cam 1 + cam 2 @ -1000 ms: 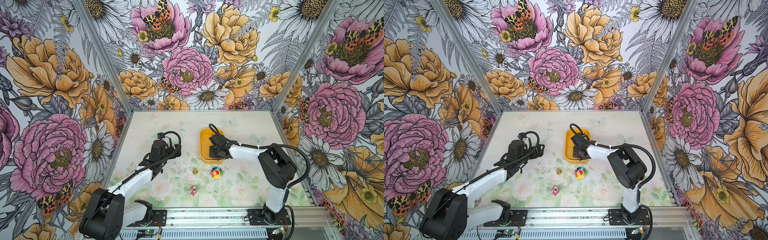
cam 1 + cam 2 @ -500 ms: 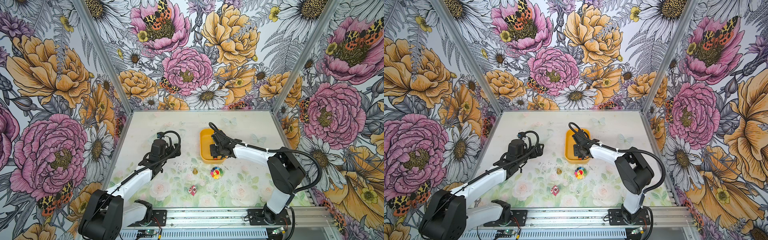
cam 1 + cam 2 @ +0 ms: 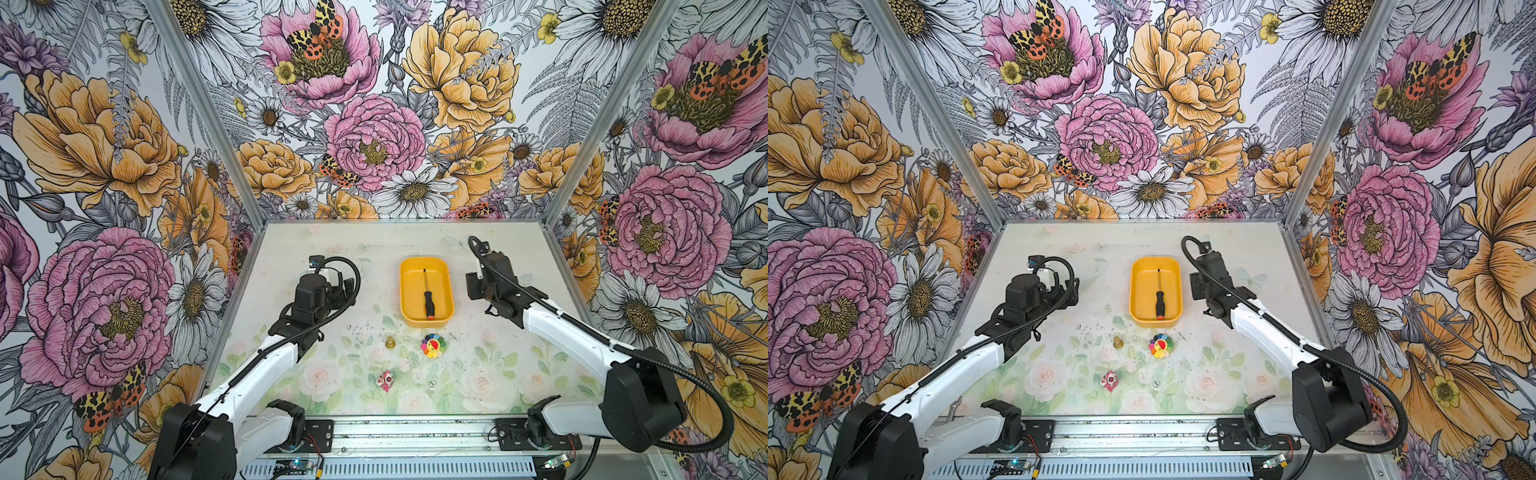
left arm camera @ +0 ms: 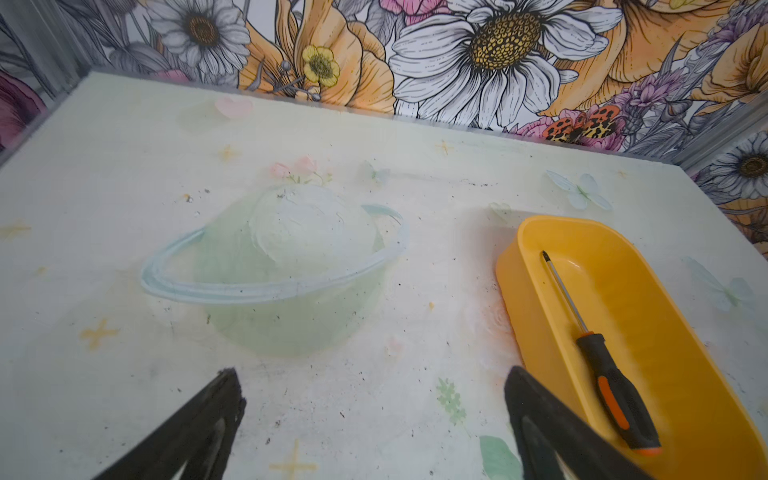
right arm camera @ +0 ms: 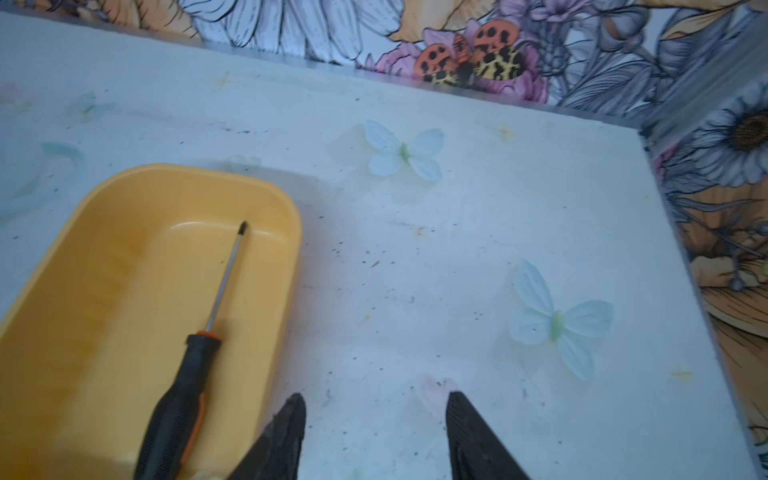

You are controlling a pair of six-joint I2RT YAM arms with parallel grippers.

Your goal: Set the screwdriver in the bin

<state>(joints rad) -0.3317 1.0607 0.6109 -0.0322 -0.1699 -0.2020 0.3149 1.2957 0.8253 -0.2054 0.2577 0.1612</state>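
The slim screwdriver with a thin metal shaft and an orange-tipped black handle (image 3: 427, 297) lies flat inside the yellow-orange plastic rectangular bin with rounded corners (image 3: 442, 282). The bin sits near the centre of both top views on the pale, floral-printed bench (image 3: 357, 249). The shaft points toward the top of the frame, and the handle's orange end lies close to the bin's lower wall.

The left end effector (image 4: 372, 374) hovers left of the bin in the top views, its fingers spread wide with only bare bench between them. The right end effector (image 5: 375, 398) hangs right of the bin, clear of its rim, fingers apart and holding nothing.

Below the bin in the frame lie a small brass-coloured fitting (image 3: 390, 342) and a rainbow-petalled flower toy (image 3: 433, 346). Lower still is a small red-and-white piece (image 3: 385, 380).
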